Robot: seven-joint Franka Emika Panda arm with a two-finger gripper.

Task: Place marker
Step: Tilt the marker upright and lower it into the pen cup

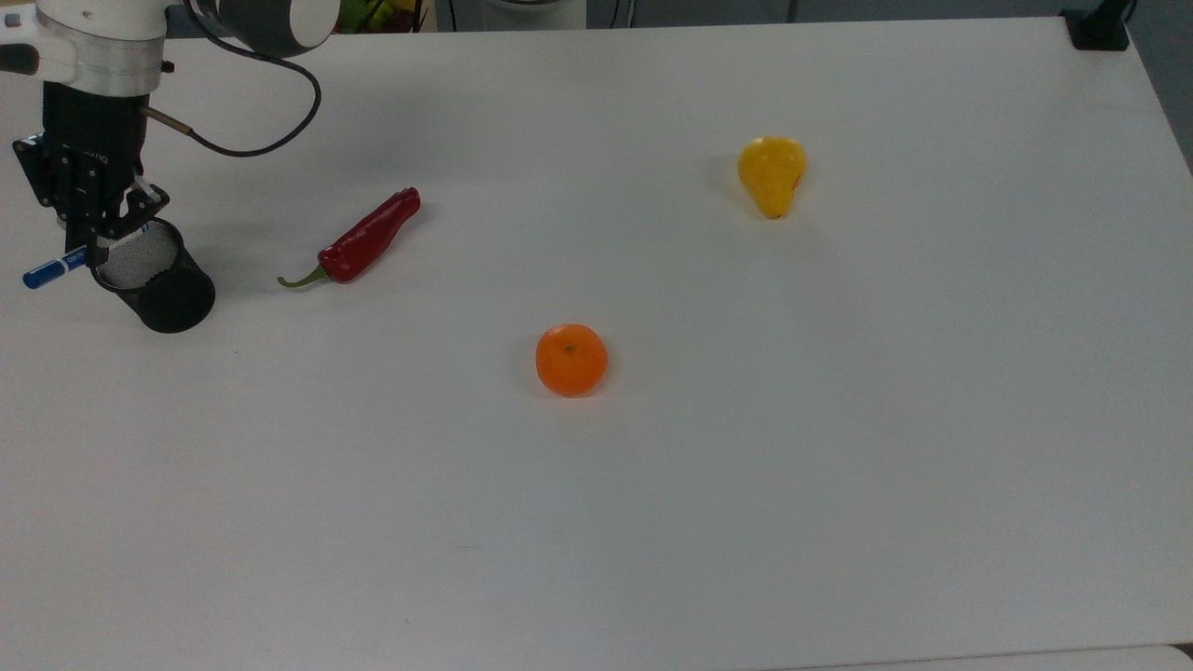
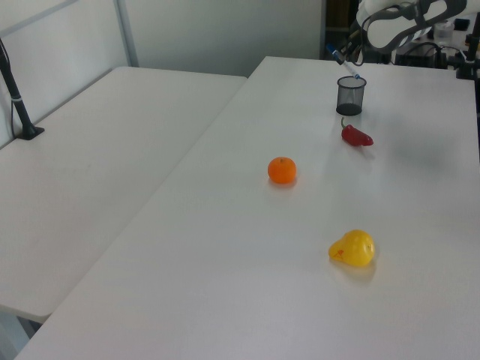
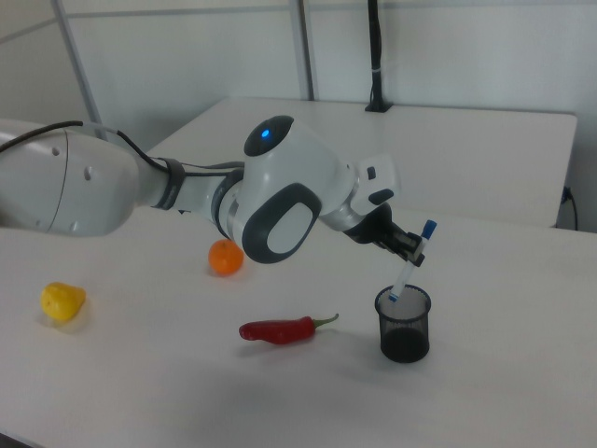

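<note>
Marker: held tilted in the air, its blue cap seen at the far left of the top view and its small blue tip lowered to the rim of the cup; in the right view the cap end is raised toward the right view's upper right and the lower tip is seen at the mouth of the cup, whether inside it or just over the rim cannot be told.

Gripper: clamped on the marker at its white middle — the black fingers are seen pointing down over the top view's left edge of the cup; in the right view it is seen just above the cup.

Cup: a black mesh pen cup, stood upright on the table near the top view's left edge, directly below the gripper; also seen in the left view and the right view.

Pepper: a red pepper with a green stem, laid flat just beside the cup, apart from it.

Orange: set near the middle of the table, well apart from the cup.

Pear: a yellow pear, laid on its side toward the top view's right, well apart from everything else.

Table: white — all the fruit and the cup are borne by it.
</note>
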